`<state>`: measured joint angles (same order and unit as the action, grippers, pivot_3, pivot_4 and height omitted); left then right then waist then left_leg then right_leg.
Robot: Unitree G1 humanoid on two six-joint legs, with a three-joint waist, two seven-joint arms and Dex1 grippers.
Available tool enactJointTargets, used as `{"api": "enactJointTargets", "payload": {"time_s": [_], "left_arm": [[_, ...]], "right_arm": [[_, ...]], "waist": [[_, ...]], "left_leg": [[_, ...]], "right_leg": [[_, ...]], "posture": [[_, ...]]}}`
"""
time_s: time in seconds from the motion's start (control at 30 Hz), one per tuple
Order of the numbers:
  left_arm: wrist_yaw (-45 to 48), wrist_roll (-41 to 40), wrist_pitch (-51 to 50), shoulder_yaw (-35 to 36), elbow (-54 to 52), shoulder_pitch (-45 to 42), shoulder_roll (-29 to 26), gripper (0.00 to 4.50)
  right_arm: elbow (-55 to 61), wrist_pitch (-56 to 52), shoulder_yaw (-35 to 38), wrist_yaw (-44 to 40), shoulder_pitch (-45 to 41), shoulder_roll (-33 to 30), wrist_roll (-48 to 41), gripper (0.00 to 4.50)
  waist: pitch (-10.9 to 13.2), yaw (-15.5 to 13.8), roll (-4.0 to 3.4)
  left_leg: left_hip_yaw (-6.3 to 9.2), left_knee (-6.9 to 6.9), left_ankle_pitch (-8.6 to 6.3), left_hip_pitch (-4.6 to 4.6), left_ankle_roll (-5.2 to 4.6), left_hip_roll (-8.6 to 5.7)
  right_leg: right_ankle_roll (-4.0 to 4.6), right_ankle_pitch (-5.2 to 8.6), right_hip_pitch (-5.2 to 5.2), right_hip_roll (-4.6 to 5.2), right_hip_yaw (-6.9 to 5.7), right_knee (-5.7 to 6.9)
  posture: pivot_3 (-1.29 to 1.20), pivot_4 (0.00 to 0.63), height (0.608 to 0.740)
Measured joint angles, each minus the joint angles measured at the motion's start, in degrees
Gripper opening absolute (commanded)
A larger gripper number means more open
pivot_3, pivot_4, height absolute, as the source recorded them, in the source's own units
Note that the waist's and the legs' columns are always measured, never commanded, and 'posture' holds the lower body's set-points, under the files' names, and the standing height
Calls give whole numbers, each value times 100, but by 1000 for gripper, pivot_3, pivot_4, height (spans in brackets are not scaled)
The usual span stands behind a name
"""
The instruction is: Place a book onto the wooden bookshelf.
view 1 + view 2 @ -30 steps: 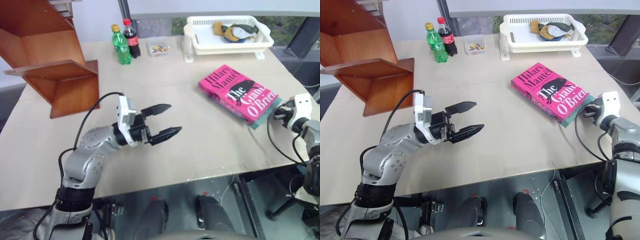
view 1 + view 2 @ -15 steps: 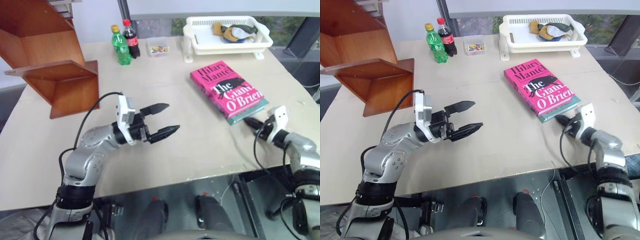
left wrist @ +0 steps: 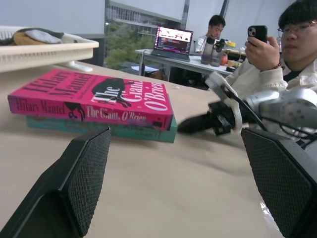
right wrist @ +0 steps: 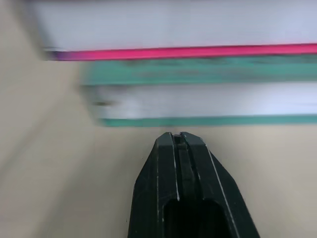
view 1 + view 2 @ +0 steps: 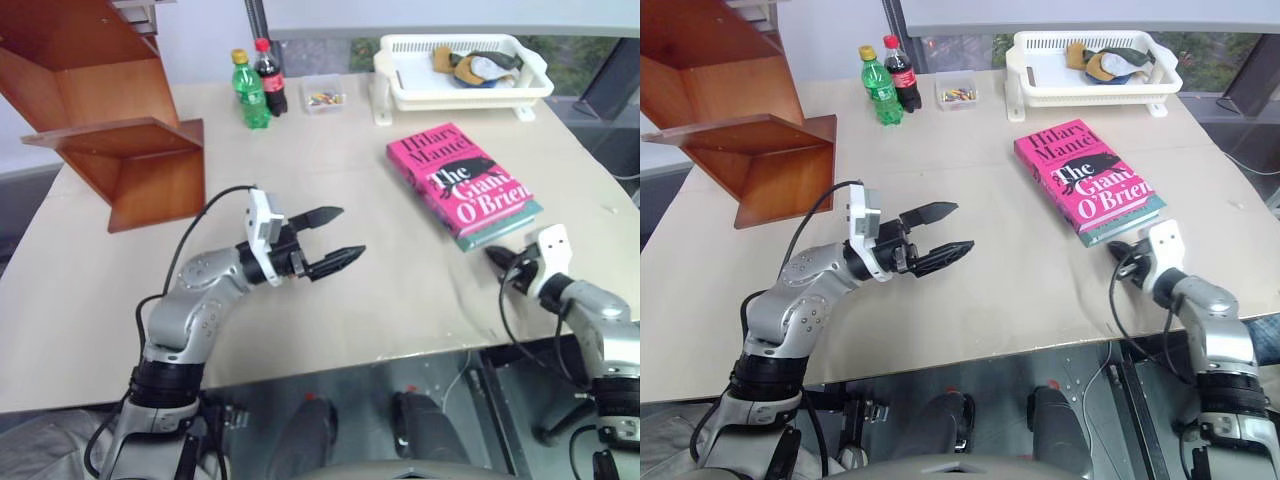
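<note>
Pink book [image 5: 463, 182]: "Hilary Mantel, The Giant, O'Brien" | left fingers [image 5: 340, 262] spread | right fingers [image 4: 179, 148] pressed together

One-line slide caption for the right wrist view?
Shut right gripper points at the page edges of the bright pink hardcover book stacked on a plain teal book.
</note>
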<state>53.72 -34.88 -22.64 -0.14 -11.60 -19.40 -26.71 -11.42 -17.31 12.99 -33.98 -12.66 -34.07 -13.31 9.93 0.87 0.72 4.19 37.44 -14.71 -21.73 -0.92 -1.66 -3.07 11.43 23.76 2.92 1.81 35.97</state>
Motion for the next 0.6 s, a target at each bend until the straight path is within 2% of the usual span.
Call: {"api": "enactJointTargets", "payload": {"time_s": [0.1,0.2,0.27,0.4,0.6], "left_arm": [[-41,41,3,12,0,21,-7,4500],[-50,99,17,14,13,30,0,4500],[-52,121,39,6,72,20,35,4500],[-49,225,81,-55,185,-65,167,4500],[-174,311,98,-19,195,-42,155,4500]], "right_arm": [[-522,-18,344,546,-174,-501,333,57],[-1261,211,370,754,-696,-668,493,57],[-2174,517,336,863,-1374,-646,618,57],[-4699,1617,109,1068,-3121,-376,906,57],[-6074,2112,1,1336,-3780,-82,1123,57]], "waist": [[0,-19,0],[0,38,0],[1,123,-1],[4,192,6],[4,125,6]], "left_leg": [[-18,0,0,-2,0,-3],[-38,-1,0,6,-1,2],[-56,-1,0,11,-2,2],[-68,-2,0,17,-2,10],[-62,-4,0,-9,-2,9]], "right_leg": [[0,0,-1,3,-3,-2],[0,0,-2,-2,8,-1],[-2,-2,-2,-5,24,-1],[-6,-6,-2,-19,45,0],[-6,-6,15,-1,45,-7]], "posture": [[0,150,740],[0,150,740],[0,150,740],[0,150,740],[0,150,740]]}}
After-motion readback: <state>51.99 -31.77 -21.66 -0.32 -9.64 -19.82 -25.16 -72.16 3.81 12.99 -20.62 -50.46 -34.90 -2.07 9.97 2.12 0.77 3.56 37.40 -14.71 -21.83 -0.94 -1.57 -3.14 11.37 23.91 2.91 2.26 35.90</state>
